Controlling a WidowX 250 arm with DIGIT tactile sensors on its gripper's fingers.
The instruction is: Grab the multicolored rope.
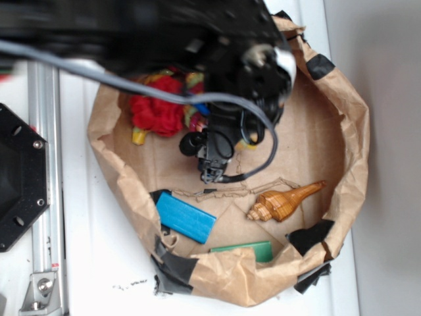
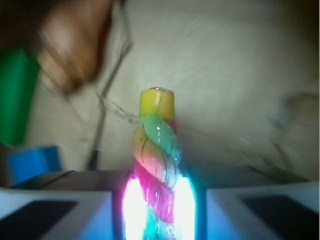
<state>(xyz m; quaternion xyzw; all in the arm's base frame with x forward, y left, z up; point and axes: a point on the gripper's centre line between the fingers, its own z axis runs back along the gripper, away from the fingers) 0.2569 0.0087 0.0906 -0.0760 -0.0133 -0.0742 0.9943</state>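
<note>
In the wrist view the multicolored rope (image 2: pixel 155 150), twisted pink, green and yellowish strands with a yellow end cap, stands pinched between my two fingers. The gripper (image 2: pixel 156 200) is shut on it, and the yellow end sticks out past the fingertips. In the exterior view the gripper (image 1: pixel 212 168) hangs over the middle of the brown paper bag. Coloured strands of the rope (image 1: pixel 192 83) show beside the arm, the rest hidden behind it.
The crumpled paper bag rim (image 1: pixel 352 131) surrounds everything. Inside lie a red fabric ball (image 1: pixel 158 108), a wooden shell (image 1: pixel 286 201), a blue block (image 1: pixel 185 217) and a green block (image 1: pixel 243 250). A metal rail (image 1: pixel 46 164) runs along the left.
</note>
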